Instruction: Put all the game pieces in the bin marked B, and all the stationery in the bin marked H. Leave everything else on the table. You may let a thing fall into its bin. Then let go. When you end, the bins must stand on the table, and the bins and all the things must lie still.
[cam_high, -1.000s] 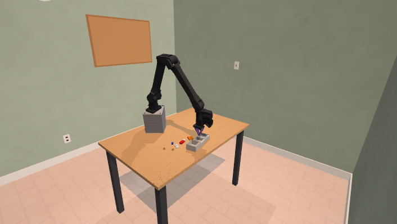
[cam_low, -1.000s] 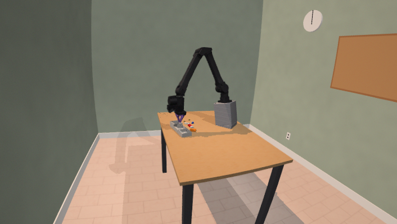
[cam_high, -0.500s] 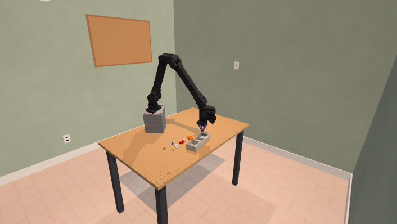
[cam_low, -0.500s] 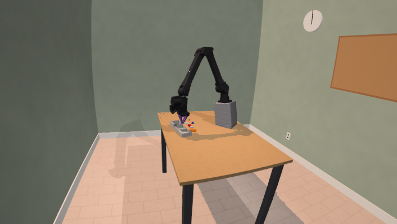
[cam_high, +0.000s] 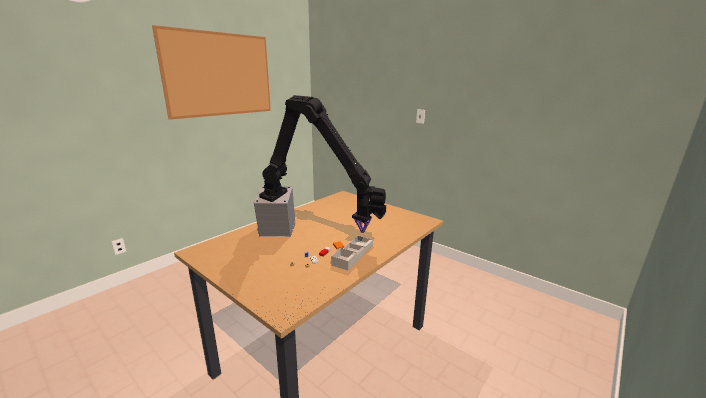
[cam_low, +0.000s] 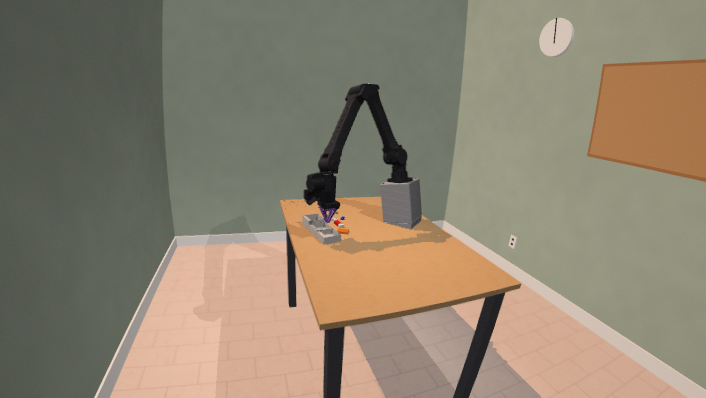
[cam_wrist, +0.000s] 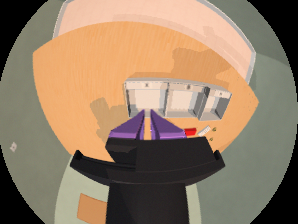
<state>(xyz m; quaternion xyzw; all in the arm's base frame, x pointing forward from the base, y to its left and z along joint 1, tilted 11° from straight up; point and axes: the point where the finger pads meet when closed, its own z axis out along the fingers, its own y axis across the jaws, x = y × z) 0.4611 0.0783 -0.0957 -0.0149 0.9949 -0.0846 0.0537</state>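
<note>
Hovering pincer (cam_high: 362, 227) closed, above bins (cam_high: 352, 252)

Green walls (cam_high: 100, 150); tiled floor (cam_high: 500, 350); corkboard (cam_high: 212, 72); wooden table (cam_low: 400, 270); seemingly a clock (cam_low: 556, 37).

A cork board (cam_high: 212, 71) hangs on the wall far behind the gripper, high above it. A round wall clock (cam_low: 556, 37) sits higher still. One power outlet (cam_high: 119, 246) is low on the wall, a light switch higher up. Below the gripper spreads the wooden table (cam_high: 280, 300) on dark legs, over a tiled floor (cam_high: 500, 350).
</note>
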